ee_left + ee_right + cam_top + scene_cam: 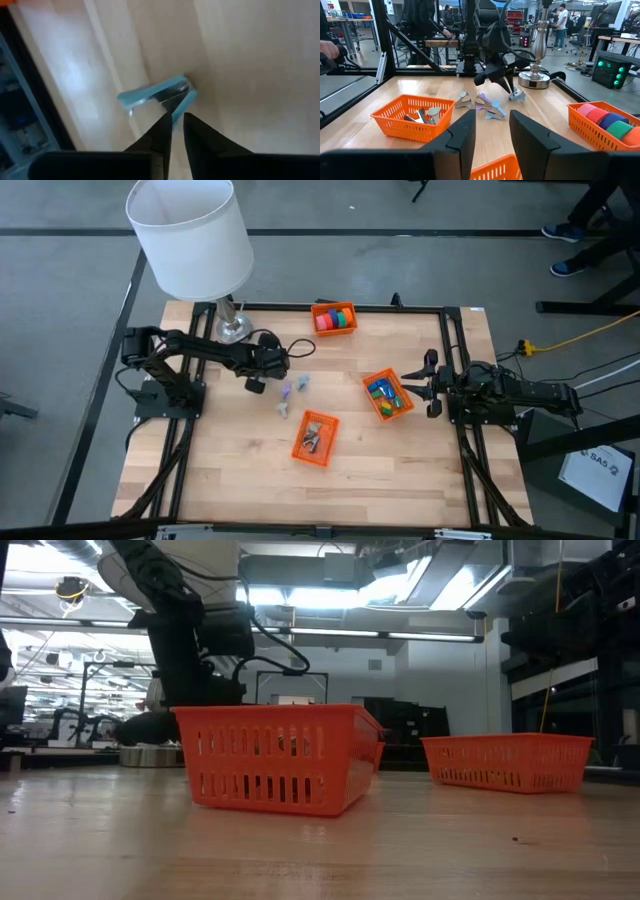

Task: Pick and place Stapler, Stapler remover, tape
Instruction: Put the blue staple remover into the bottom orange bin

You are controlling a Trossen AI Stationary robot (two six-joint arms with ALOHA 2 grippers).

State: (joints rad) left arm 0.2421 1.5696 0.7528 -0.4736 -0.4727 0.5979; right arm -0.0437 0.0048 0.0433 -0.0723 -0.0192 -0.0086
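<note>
My left gripper (256, 384) is low over the table beside the lamp base, part open just above a light-blue stapler remover (156, 95). The left wrist view shows that remover (517, 94) under its fingers. Three more stapler removers (292, 392) lie loose on the wood near the table's middle. Tape rolls in red, green and pink fill an orange basket (334, 318) at the far edge. My right gripper (432, 384) is open and waits at the table's right side, next to the basket of coloured blocks (388, 396). My left gripper reaches for one arm of the light-blue stapler remover (179, 104), its two fingertips (165, 125) still apart, coming from above and slanting down. The rest of the remover sticks out beyond the tips. I cannot tell whether it is lifted clear or still touches the table.
A white-shaded lamp (190, 235) with a metal base (233, 328) stands close behind the left gripper. An orange basket (315, 437) holding stapler removers sits toward the near side. A black frame rail (445, 360) runs along the table's edges. Bare wood lies at the near left.
</note>
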